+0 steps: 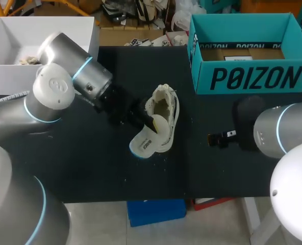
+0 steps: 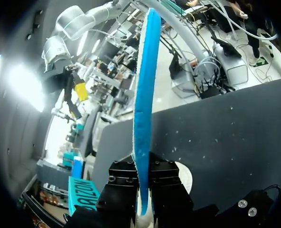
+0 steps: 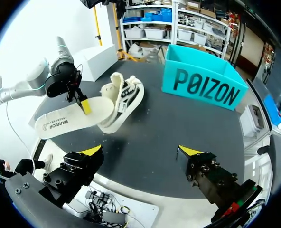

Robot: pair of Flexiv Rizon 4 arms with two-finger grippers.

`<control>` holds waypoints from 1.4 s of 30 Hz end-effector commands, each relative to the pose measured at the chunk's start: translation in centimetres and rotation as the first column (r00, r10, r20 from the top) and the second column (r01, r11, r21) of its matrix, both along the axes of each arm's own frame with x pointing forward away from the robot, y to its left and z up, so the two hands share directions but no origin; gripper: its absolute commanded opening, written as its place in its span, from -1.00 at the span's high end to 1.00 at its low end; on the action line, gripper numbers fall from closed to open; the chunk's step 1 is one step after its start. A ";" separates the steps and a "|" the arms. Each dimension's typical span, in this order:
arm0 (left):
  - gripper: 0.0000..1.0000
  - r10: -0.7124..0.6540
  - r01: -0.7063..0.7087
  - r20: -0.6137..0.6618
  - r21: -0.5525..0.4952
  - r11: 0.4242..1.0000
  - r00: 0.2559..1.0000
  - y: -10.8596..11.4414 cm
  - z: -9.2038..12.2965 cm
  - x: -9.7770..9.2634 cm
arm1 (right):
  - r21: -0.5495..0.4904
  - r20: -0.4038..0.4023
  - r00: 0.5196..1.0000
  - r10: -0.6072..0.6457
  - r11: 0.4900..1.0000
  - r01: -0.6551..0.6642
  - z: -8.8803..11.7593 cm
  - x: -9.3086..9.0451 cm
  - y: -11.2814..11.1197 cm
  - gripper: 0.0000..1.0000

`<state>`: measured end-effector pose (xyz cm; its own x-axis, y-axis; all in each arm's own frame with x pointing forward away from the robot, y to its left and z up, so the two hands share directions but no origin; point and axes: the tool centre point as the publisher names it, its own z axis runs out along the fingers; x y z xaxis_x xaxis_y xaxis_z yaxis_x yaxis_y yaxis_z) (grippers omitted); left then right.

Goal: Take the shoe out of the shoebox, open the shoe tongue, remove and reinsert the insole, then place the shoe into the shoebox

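Insole (image 3: 69, 121) mostly out of the shoe, pinched in the left claw (image 3: 85, 105). Reinsert looks like the step in hand.
Left claw's fingers are closed tight on the insole's edge, with the insole's end right at the shoe's opening. Shoe (image 1: 164, 109) stands upright mid-table (image 1: 90, 163), insole hanging off at its 7 o'clock, shoebox (image 1: 253, 76) at its 2 o'clock. Right claw (image 3: 140, 151) is wide open, holding nothing, over the right side of the table at the shoe's 4 o'clock. Suggest: right claw pins the heel or holds the tongue back, lead in with the toe end at a shallow angle, and don't let go until it's seated flat.
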<state>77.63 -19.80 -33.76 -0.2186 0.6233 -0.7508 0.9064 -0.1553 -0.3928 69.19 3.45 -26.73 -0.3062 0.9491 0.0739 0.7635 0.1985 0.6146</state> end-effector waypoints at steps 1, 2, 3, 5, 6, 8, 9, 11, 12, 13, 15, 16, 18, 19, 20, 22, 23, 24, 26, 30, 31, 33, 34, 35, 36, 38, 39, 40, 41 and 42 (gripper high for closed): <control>1.00 0.031 -0.031 0.005 -0.007 1.000 1.000 -0.5 -1.2 -0.1 | -0.005 0.005 1.000 -0.007 1.000 0.007 -0.2 -0.1 0.3 -1.00; 1.00 0.035 -0.035 -0.006 -0.009 0.999 0.999 -0.5 -1.3 0.0 | -0.005 0.005 1.000 -0.007 1.000 0.007 -0.2 -0.1 0.3 -1.00; 1.00 0.042 -0.042 -0.003 -0.002 0.999 0.999 -0.6 -1.4 0.0 | -0.005 0.005 1.000 -0.007 1.000 0.007 -0.2 -0.1 0.3 -1.00; 1.00 0.061 -0.061 0.000 0.010 0.998 0.998 -0.7 -1.7 0.2 | -0.005 0.005 1.000 -0.007 1.000 0.007 -0.2 -0.1 0.3 -1.00; 1.00 0.064 -0.064 -0.005 0.008 0.998 0.998 -0.7 -1.7 0.2 | -0.005 0.005 1.000 -0.007 1.000 0.007 -0.2 -0.1 0.3 -1.00; 1.00 0.081 -0.081 -0.014 0.012 0.997 0.997 -0.7 -1.9 0.4 | -0.005 0.005 1.000 -0.007 1.000 0.007 -0.2 -0.1 0.3 -1.00; 1.00 0.082 -0.081 -0.014 0.012 0.997 0.997 -0.6 -2.1 0.5 | -0.005 0.005 1.000 -0.007 1.000 0.007 -0.2 -0.1 0.3 -1.00; 1.00 0.087 -0.087 -0.017 0.013 0.996 0.996 -0.6 -2.3 0.8 | -0.005 0.005 1.000 -0.007 1.000 0.007 -0.2 -0.1 0.3 -1.00; 1.00 0.088 -0.088 -0.017 0.013 0.996 0.996 -0.7 -2.4 1.0 | -0.005 0.005 1.000 -0.007 1.000 0.007 -0.2 -0.1 0.3 -1.00; 1.00 0.091 -0.091 -0.014 0.018 0.996 0.996 -0.7 -2.6 1.2 | -0.005 0.005 1.000 -0.007 1.000 0.007 -0.2 -0.1 0.3 -1.00; 1.00 0.092 -0.092 -0.011 0.018 0.996 0.996 -0.8 -2.8 1.7 | -0.005 0.005 1.000 -0.007 1.000 0.007 -0.2 -0.1 0.3 -1.00; 1.00 0.092 -0.092 -0.011 0.018 0.996 0.996 -0.8 -2.9 2.0 | -0.005 0.005 1.000 -0.007 1.000 0.007 -0.2 -0.1 0.3 -1.00; 1.00 0.087 -0.086 -0.010 0.017 0.996 0.996 -1.0 -3.1 2.5 | -0.005 0.005 1.000 -0.007 1.000 0.007 -0.2 -0.1 0.3 -1.00; 1.00 0.083 -0.083 -0.027 0.005 0.997 0.996 -1.1 -3.3 2.8 | -0.005 0.005 1.000 -0.007 1.000 0.007 -0.2 -0.1 0.3 -1.00; 1.00 0.078 -0.079 -0.042 -0.009 0.997 0.996 -1.2 -3.3 3.1 | -0.005 0.005 1.000 -0.007 1.000 0.007 -0.2 -0.1 0.3 -1.00; 1.00 0.085 -0.085 -0.034 0.000 0.996 0.996 -1.4 -3.6 3.8 | -0.005 0.005 1.000 -0.007 1.000 0.007 -0.2 -0.1 0.3 -1.00; 1.00 0.083 -0.084 -0.038 -0.006 0.996 0.996 -1.5 -3.7 4.1 | -0.005 0.005 1.000 -0.007 1.000 0.007 -0.2 -0.1 0.3 -1.00; 1.00 0.084 -0.084 -0.041 -0.013 0.996 0.996 -1.6 -3.7 4.4 | -0.005 0.005 1.000 -0.007 1.000 0.007 -0.2 -0.1 0.3 -1.00; 1.00 0.091 -0.091 -0.038 -0.015 0.996 0.995 -1.8 -3.9 5.1 | -0.005 0.005 1.000 -0.007 1.000 0.007 -0.2 -0.1 0.3 -1.00; 1.00 0.103 -0.104 -0.023 -0.028 0.994 0.994 -2.3 -4.0 6.1 | -0.005 0.005 1.000 -0.007 1.000 0.007 -0.2 -0.1 0.3 -1.00; 1.00 0.106 -0.107 -0.021 -0.033 0.994 0.994 -2.4 -4.0 6.4 | -0.005 0.005 1.000 -0.007 1.000 0.007 -0.2 -0.1 0.3 -1.00; 1.00 0.120 -0.121 -0.022 -0.046 0.992 0.993 -2.6 -4.1 6.9 | -0.005 0.005 1.000 -0.007 1.000 0.007 -0.2 -0.1 0.3 -1.00; 1.00 0.124 -0.125 -0.028 -0.053 0.991 0.992 -2.7 -4.1 7.2 | -0.005 0.005 1.000 -0.007 1.000 0.007 -0.2 -0.1 0.3 -1.00; 1.00 0.126 -0.127 -0.024 -0.051 0.991 0.992 -2.8 -4.1 7.3 | -0.005 0.005 1.000 -0.007 1.000 0.007 -0.2 -0.1 0.3 -1.00; 1.00 0.132 -0.132 -0.020 -0.049 0.990 0.991 -2.9 -4.1 7.5 | -0.005 0.005 1.000 -0.007 1.000 0.007 -0.2 -0.1 0.3 -1.00; 1.00 0.150 -0.151 -0.027 -0.044 0.988 0.988 -3.0 -4.3 7.8 | -0.005 0.005 1.000 -0.007 1.000 0.007 -0.2 -0.1 0.3 -1.00; 1.00 0.163 -0.164 -0.024 -0.034 0.986 0.986 -3.0 -4.3 7.9 | -0.005 0.005 1.000 -0.007 1.000 0.007 -0.2 -0.1 0.3 -1.00; 1.00 0.167 -0.168 -0.027 -0.024 0.986 0.986 -3.0 -4.4 8.0 | -0.005 0.005 1.000 -0.007 1.000 0.007 -0.2 -0.1 0.3 -1.00; 1.00 0.164 -0.165 -0.033 -0.019 0.986 0.986 -3.0 -4.4 8.0 | -0.005 0.005 1.000 -0.007 1.000 0.007 -0.2 -0.1 0.3 -1.00; 0.47 0.161 -0.161 -0.037 -0.008 0.987 0.986 -3.0 -4.4 7.9 | -0.005 0.005 1.000 -0.007 1.000 0.007 -0.2 -0.1 0.3 -1.00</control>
